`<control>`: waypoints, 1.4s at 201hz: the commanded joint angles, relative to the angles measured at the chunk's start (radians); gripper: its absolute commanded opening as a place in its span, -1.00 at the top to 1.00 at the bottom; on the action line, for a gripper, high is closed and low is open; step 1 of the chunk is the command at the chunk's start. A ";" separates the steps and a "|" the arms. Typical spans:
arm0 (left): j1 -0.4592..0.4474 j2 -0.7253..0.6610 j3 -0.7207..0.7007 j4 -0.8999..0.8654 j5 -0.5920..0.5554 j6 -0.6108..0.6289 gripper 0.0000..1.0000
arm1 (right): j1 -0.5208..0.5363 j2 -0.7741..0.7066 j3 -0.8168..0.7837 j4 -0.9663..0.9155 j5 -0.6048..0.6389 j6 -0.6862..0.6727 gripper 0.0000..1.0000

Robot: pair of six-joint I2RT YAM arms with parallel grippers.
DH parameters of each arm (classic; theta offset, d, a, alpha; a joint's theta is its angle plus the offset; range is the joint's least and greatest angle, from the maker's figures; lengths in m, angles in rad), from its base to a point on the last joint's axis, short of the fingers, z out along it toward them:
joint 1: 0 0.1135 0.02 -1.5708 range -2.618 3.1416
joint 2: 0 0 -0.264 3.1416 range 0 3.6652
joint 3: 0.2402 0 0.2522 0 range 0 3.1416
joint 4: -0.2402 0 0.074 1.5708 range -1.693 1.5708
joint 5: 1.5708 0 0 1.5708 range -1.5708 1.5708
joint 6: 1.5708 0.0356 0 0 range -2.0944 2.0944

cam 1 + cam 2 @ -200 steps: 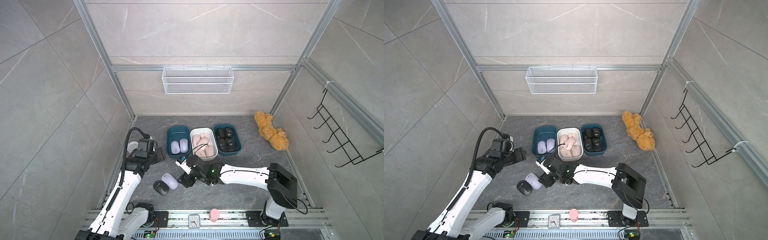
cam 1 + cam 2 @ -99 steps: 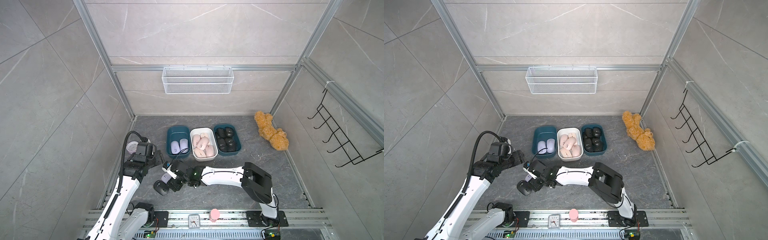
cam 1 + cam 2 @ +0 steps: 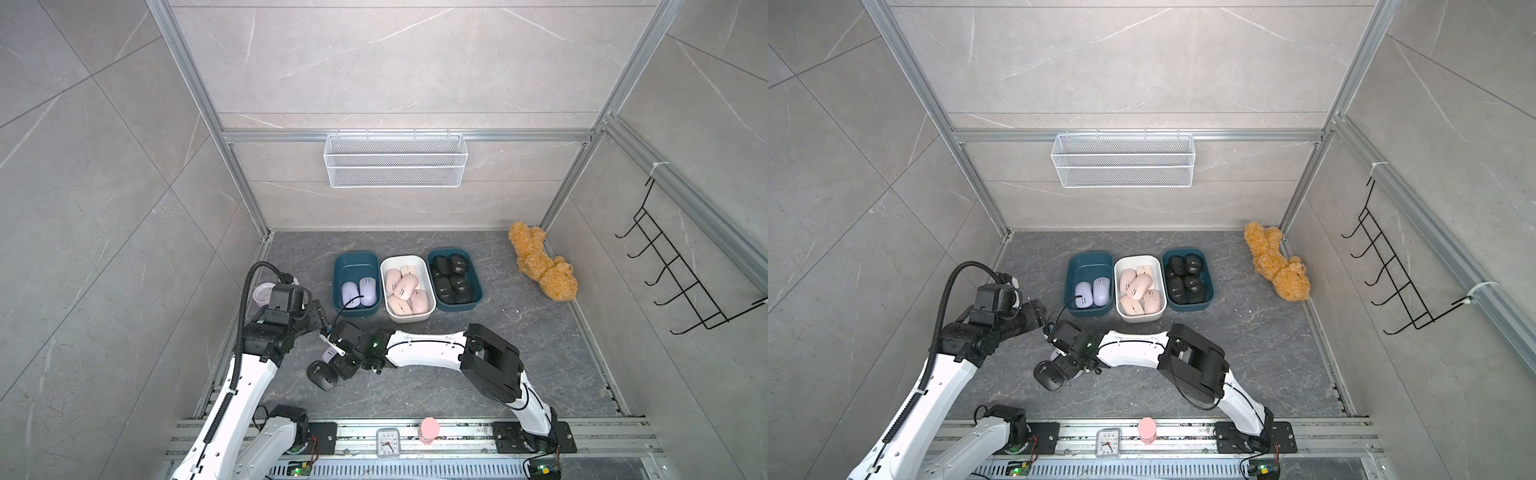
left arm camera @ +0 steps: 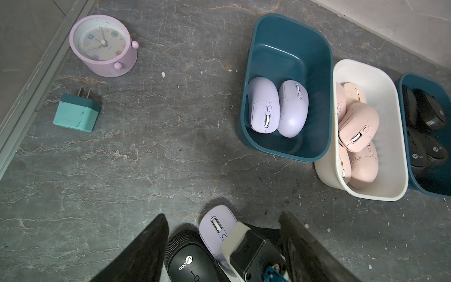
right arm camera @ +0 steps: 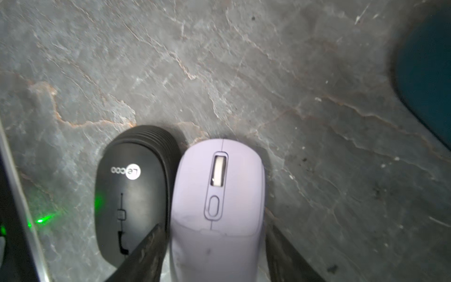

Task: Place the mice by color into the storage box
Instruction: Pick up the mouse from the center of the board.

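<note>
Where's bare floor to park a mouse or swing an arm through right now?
Widest bare patch: dark stone floor between the teal bin of black mice, the brown plush bear and the front rail. A narrower strip runs behind the row of bins. Crowded: front left, where the right end effector straddles the lavender mouse beside the black mouse.

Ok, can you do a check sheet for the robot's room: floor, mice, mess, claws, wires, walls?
Surface: grey veined floor, pale specks.
Job's things: two lavender mice in the left teal bin, pink mice in the white bin, black mice in the right teal bin; a black mouse and a lavender mouse loose, side by side.
Clutter: lavender clock, teal plug, teddy bear.
Grippers: left gripper open, empty; right gripper straddles the lavender mouse, grip unclear.
Cables: black hose loops up behind the left gripper; thin wire beside the right gripper.
Surroundings: tiled walls, wire basket on the back wall.
</note>
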State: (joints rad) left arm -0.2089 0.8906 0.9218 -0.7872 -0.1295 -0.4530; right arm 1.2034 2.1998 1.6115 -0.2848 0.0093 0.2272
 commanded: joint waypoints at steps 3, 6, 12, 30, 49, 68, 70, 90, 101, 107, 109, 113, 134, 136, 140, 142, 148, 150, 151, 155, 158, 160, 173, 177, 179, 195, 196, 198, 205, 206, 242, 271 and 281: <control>0.000 -0.014 0.038 -0.021 -0.010 0.027 -0.49 | 0.008 0.040 0.044 -0.060 0.047 -0.002 -0.32; 0.001 -0.014 0.038 -0.020 -0.010 0.028 -0.49 | 0.008 0.042 0.045 -0.064 0.053 0.000 -0.32; 0.000 -0.015 0.036 -0.018 -0.009 0.024 -0.49 | 0.008 0.044 0.048 -0.070 0.063 0.003 -0.31; 0.000 -0.017 0.027 -0.002 -0.002 0.016 -0.49 | 0.008 0.054 0.057 -0.093 0.091 0.003 -0.31; 0.000 -0.011 0.023 0.006 0.005 0.008 -0.49 | 0.008 0.059 0.063 -0.118 0.118 0.007 -0.30; 0.000 -0.006 0.022 0.010 0.007 0.007 -0.49 | 0.008 0.056 0.057 -0.123 0.151 0.016 -0.30; 0.000 -0.006 0.023 0.010 0.008 0.007 -0.49 | 0.008 0.055 0.054 -0.123 0.155 0.017 -0.30; 0.000 -0.007 0.025 0.012 0.011 0.006 -0.49 | 0.007 0.055 0.048 -0.128 0.179 0.023 -0.30; 0.000 -0.008 0.022 0.014 0.011 0.005 -0.49 | 0.007 0.056 0.048 -0.127 0.177 0.023 -0.30; 0.001 -0.009 0.021 0.016 0.011 0.005 -0.49 | 0.008 0.057 0.048 -0.125 0.175 0.024 -0.30; 0.001 -0.009 0.020 0.016 0.011 0.005 -0.50 | 0.007 0.057 0.048 -0.124 0.174 0.023 -0.30; 0.000 -0.009 0.020 0.016 0.012 0.006 -0.49 | 0.007 0.059 0.049 -0.122 0.171 0.023 -0.30; 0.000 -0.010 0.018 0.011 0.011 0.005 -0.50 | 0.007 0.069 0.057 -0.107 0.141 0.024 -0.30; 0.000 -0.009 0.018 0.011 0.012 0.005 -0.49 | 0.008 0.071 0.059 -0.107 0.140 0.024 -0.30; 0.001 -0.011 0.018 0.011 0.014 0.004 -0.49 | 0.007 0.075 0.062 -0.106 0.134 0.024 -0.30; 0.000 -0.011 0.018 0.011 0.014 0.004 -0.49 | 0.008 0.076 0.065 -0.106 0.131 0.023 -0.30; 0.001 -0.012 0.017 0.011 0.017 0.002 -0.49 | 0.007 0.084 0.074 -0.108 0.125 0.022 -0.30; 0.000 -0.013 0.017 0.011 0.016 0.001 -0.50 | 0.007 0.086 0.078 -0.108 0.124 0.022 -0.30; 0.000 -0.012 0.017 0.011 0.017 0.001 -0.50 | 0.007 0.088 0.080 -0.108 0.123 0.022 -0.30; 0.000 -0.014 0.015 0.011 0.017 -0.001 -0.50 | 0.007 0.093 0.086 -0.109 0.121 0.024 -0.30; 0.000 -0.014 0.015 0.012 0.018 0.000 -0.50 | 0.007 0.097 0.090 -0.109 0.120 0.024 -0.30; 0.000 -0.013 0.015 0.013 0.018 -0.001 -0.50 | 0.007 0.099 0.094 -0.109 0.120 0.024 -0.30; 0.000 -0.017 0.013 0.014 0.022 -0.003 -0.50 | 0.007 0.114 0.112 -0.117 0.115 0.025 -0.30; 0.000 -0.017 0.011 0.014 0.022 -0.004 -0.50 | 0.007 0.119 0.117 -0.121 0.114 0.025 -0.30; 0.000 -0.018 0.011 0.014 0.022 -0.004 -0.50 | 0.007 0.120 0.120 -0.123 0.114 0.026 -0.29; 0.000 -0.021 0.008 0.016 0.021 -0.005 -0.50 | 0.007 0.121 0.119 -0.126 0.120 0.030 -0.22; 0.001 -0.021 0.008 0.016 0.021 -0.006 -0.50 | 0.007 0.121 0.119 -0.125 0.122 0.030 -0.21; 0.000 -0.022 0.007 0.017 0.022 -0.005 -0.50 | 0.007 0.120 0.118 -0.125 0.124 0.030 -0.18; 0.000 -0.022 0.006 0.018 0.020 -0.006 -0.50 | 0.007 0.114 0.110 -0.123 0.133 0.037 -0.09; 0.000 -0.022 0.006 0.018 0.020 -0.006 -0.50 | 0.007 0.113 0.109 -0.121 0.135 0.037 -0.07; 0.000 -0.020 0.005 0.026 0.027 -0.009 -0.50 | 0.007 0.058 0.043 -0.102 0.149 0.057 0.12; 0.000 -0.019 0.005 0.037 0.037 -0.016 -0.50 | 0.007 -0.029 -0.051 -0.057 0.164 0.090 0.14; 0.000 -0.016 0.006 0.040 0.042 -0.019 -0.50 | 0.007 -0.064 -0.082 -0.048 0.170 0.101 0.14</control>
State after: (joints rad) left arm -0.2085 0.8822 0.9230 -0.7773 -0.1165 -0.4580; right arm 1.2125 2.2246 1.6062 -0.3260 0.1555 0.2787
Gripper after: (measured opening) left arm 0.748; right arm 0.583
